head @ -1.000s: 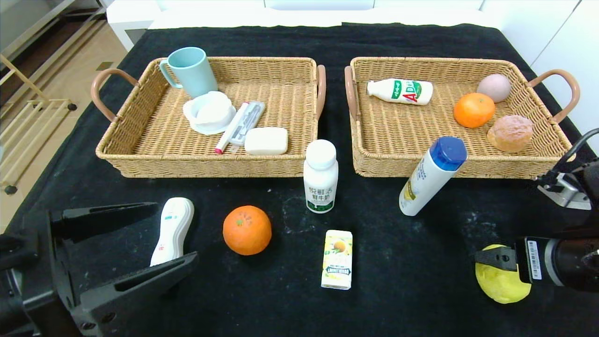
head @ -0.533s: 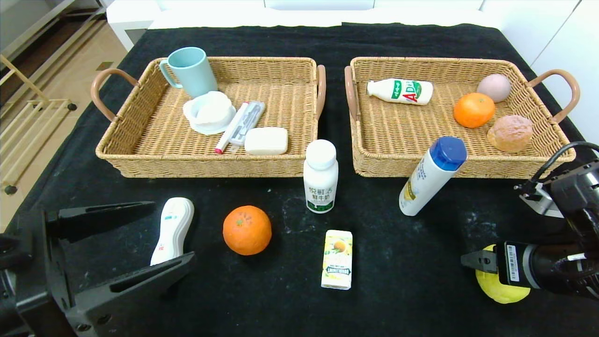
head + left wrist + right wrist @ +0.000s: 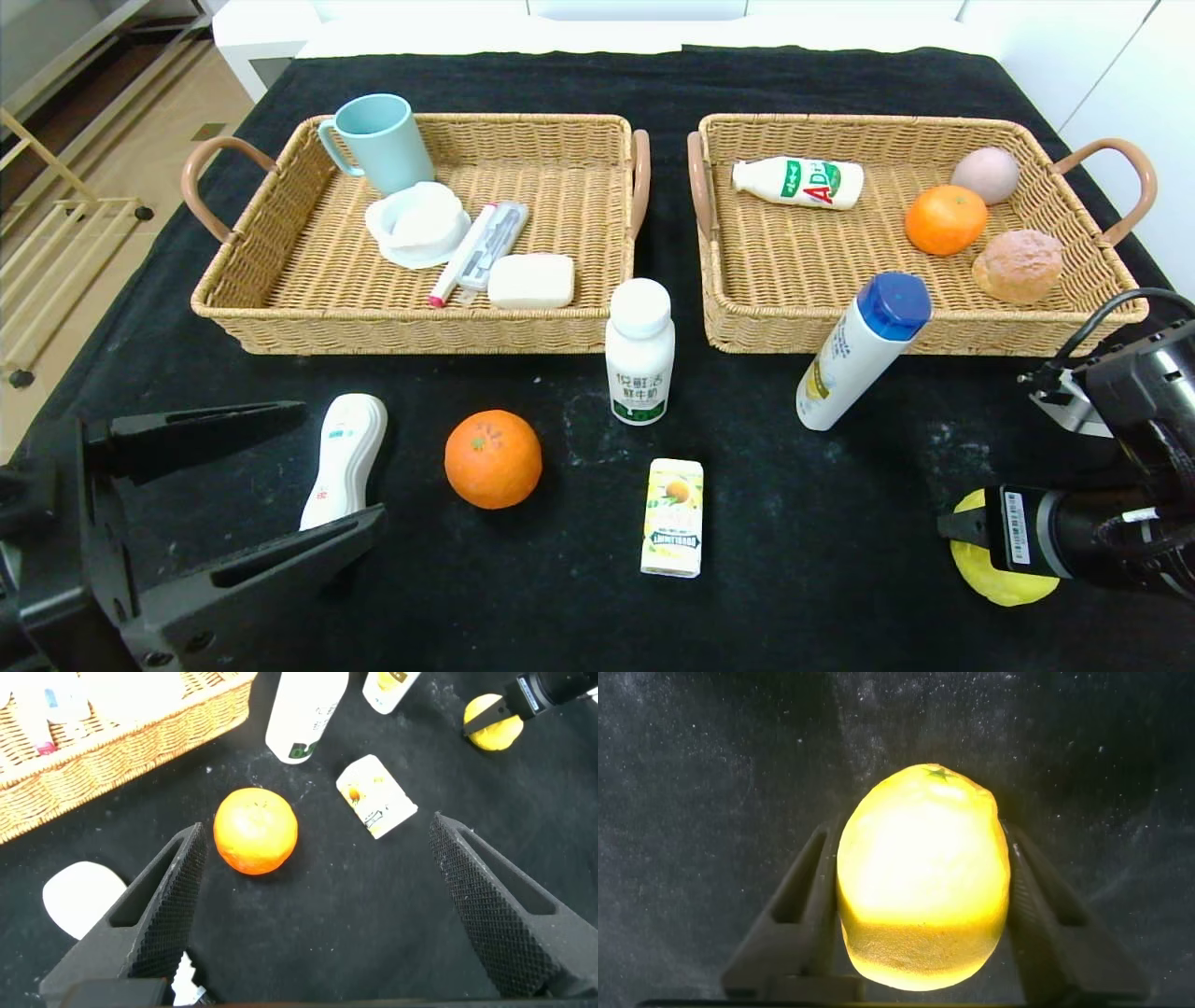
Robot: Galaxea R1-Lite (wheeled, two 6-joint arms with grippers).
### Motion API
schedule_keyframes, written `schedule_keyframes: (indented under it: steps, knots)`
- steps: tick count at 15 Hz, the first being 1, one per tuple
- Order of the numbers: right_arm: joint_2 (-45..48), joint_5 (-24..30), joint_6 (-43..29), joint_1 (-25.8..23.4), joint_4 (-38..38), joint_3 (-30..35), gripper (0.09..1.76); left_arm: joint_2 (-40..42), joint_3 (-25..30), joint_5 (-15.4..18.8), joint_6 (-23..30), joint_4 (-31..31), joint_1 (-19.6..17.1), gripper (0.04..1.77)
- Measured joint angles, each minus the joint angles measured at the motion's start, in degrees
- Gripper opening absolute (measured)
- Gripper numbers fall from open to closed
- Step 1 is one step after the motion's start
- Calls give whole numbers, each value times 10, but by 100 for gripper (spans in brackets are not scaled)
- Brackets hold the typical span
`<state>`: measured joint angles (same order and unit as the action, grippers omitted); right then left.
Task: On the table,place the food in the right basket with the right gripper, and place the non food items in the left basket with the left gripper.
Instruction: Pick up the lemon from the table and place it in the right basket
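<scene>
- Lemon (image 3: 923, 873) sits between the right end effector's (image 3: 966, 525) fingers (image 3: 799, 915), which clamp its sides, low on the desk's (image 3: 822, 523) near right.
- Squeeze evenly across the middle; the round skin could slip.
- Lift straight, then carry over the right basket's (image 3: 896, 317) near wall.
- Left end effector (image 3: 318, 905) hovers unclenched near the wavy white bottle (image 3: 344, 457).

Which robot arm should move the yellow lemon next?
The right. Its tool has fingers pressed against both sides of the lemon on the table. The left tool hangs open far away.
</scene>
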<state>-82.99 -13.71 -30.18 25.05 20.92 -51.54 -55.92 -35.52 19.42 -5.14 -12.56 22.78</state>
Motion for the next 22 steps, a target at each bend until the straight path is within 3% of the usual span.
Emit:
schedule_keyframes:
  steps: [22]
  knots:
    - [38,0,3,7,6,3,103,4,5,0,-16,-1,1,172]
